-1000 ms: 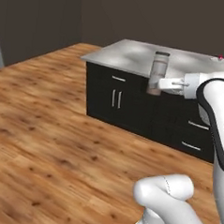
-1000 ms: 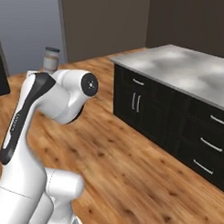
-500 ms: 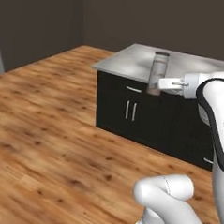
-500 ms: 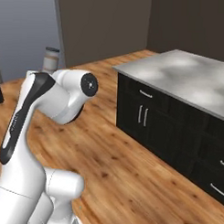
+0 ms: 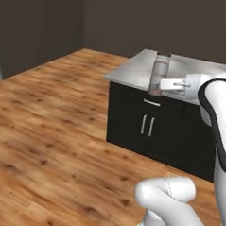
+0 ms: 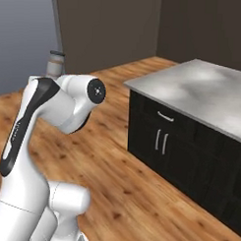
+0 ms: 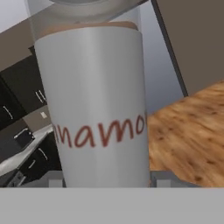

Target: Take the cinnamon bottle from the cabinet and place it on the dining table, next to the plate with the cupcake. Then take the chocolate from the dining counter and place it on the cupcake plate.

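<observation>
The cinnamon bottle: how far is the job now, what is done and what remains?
Done: the cinnamon bottle is out of the cabinet. In hand: the gripper holds it upright in the air, in front of the marbled dining counter. Left: setting it beside the cupcake plate, then moving the chocolate onto that plate.

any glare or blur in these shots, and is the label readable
Left base view: soft blur, pale sheen on the dining table. Right base view: mottled light patches on that top. Hand view: cinnamon bottle looms close, red lettering readable but cropped, background soft.
</observation>
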